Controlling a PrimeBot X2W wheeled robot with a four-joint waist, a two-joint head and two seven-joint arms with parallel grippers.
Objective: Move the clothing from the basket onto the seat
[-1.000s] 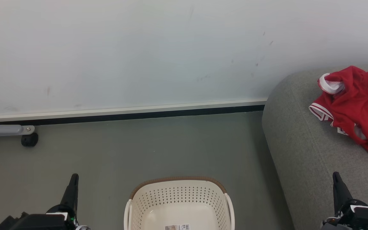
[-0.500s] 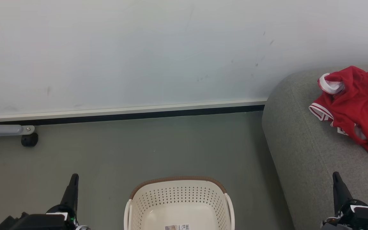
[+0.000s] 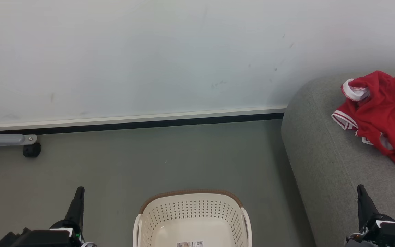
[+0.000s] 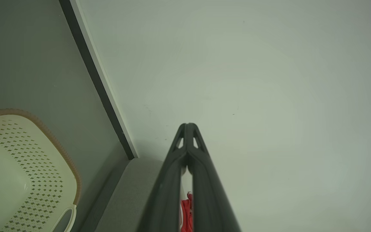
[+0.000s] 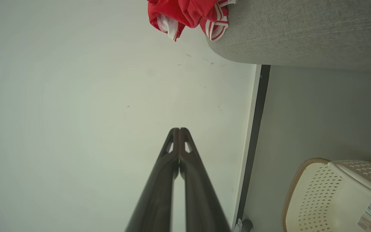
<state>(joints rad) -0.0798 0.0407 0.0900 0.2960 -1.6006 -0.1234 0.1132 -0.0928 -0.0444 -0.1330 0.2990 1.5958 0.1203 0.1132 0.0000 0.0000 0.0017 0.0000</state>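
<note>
A pale, off-white wall [image 3: 149, 51] spans the upper half of the head view, with a few small dark scuff marks [image 3: 275, 69] toward its right side. Along its foot runs a white baseboard [image 3: 132, 118] with a thin dark strip [image 3: 132, 125] just beneath it, meeting a plain grey-green floor [image 3: 149, 161]. At the left edge a grey metal leg [image 3: 2, 139] reaches in just above the floor, ending at a small black caster [image 3: 32, 150] that stands on the floor close to the dark strip.
</note>
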